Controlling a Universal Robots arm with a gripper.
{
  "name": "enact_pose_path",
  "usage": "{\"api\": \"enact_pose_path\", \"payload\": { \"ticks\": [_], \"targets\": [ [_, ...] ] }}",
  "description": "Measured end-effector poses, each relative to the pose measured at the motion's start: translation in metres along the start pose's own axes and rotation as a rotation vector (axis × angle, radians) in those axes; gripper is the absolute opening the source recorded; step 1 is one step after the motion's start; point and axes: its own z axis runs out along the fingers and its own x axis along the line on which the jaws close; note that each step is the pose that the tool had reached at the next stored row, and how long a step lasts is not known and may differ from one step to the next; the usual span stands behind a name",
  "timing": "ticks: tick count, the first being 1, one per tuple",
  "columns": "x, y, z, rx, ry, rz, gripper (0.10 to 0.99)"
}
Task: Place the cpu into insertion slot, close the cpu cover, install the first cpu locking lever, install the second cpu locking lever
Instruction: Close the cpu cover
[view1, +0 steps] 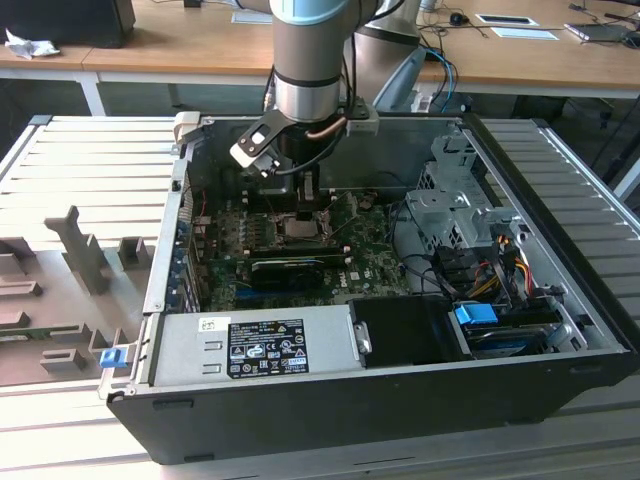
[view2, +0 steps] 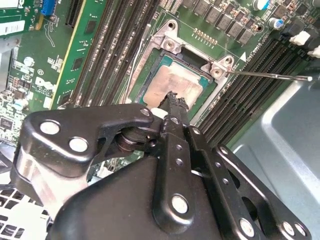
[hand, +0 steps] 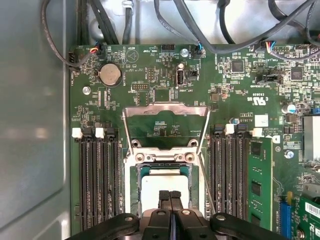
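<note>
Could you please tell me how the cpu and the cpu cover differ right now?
The cpu is a solid plate; the cpu cover is a frame with a large cut-out. The cpu lies flat in the insertion slot; the cpu cover is swung open. The gripper sits over the cpu, clear of the cpu cover. Both are silver-grey metal.

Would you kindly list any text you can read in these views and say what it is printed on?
Power supply label: print too small to read.
Motherboard: white silkscreen lettering, partly readable, such as "DELL".
</note>
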Motion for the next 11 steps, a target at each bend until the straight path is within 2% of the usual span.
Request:
{"api": "enact_pose_path", "payload": {
  "ticks": [6,11],
  "targets": [
    [-0.0016,0.0057,0.0001,0.000,0.0001,0.000,0.106],
    [-0.0014,0.0058,-0.0036,0.000,0.0002,0.000,0.106]
  ]
}}
